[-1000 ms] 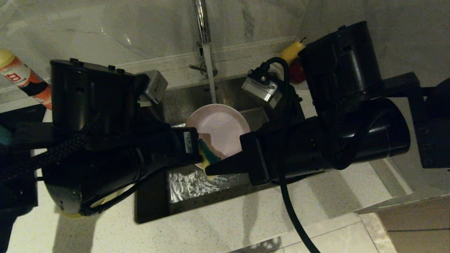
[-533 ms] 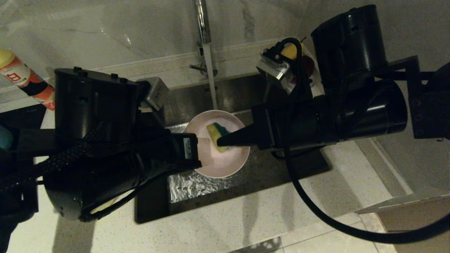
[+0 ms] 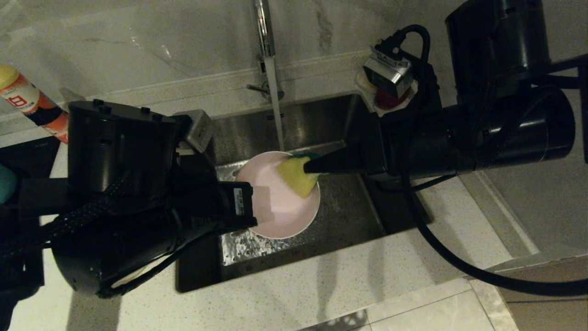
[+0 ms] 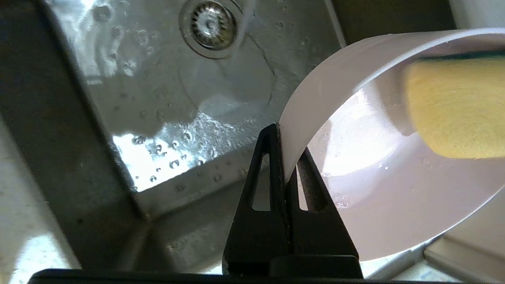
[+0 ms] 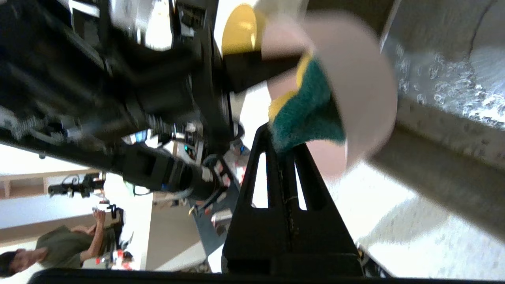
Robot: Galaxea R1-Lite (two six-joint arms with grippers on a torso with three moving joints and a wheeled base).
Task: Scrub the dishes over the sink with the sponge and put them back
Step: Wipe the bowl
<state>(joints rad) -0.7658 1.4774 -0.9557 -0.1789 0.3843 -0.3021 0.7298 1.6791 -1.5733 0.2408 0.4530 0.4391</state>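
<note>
Over the steel sink [image 3: 340, 216] my left gripper [image 4: 286, 157] is shut on the rim of the pale pink bowl [image 3: 275, 207], which it holds tilted above the wet basin [image 4: 165, 98]. My right gripper [image 5: 284, 144] is shut on the sponge [image 5: 307, 112], green face toward its camera. In the head view the sponge [image 3: 297, 174] shows its yellow body and lies against the bowl's far right rim, inside the bowl [image 4: 394, 157]. A yellow bowl [image 5: 238, 29] shows behind the left arm in the right wrist view.
Water runs from the chrome faucet [image 3: 266, 50] down toward the drain strainer [image 4: 213, 23]. A red and white bottle [image 3: 27, 105] stands at the far left on the counter. A small dish of fruit [image 3: 390, 96] sits behind the right wrist. Pale counter [image 3: 321, 289] borders the sink's near side.
My right gripper has swept the sponge from the bowl's near left rim across the inside to its far right rim. The bowl has sunk slightly and tilted.
</note>
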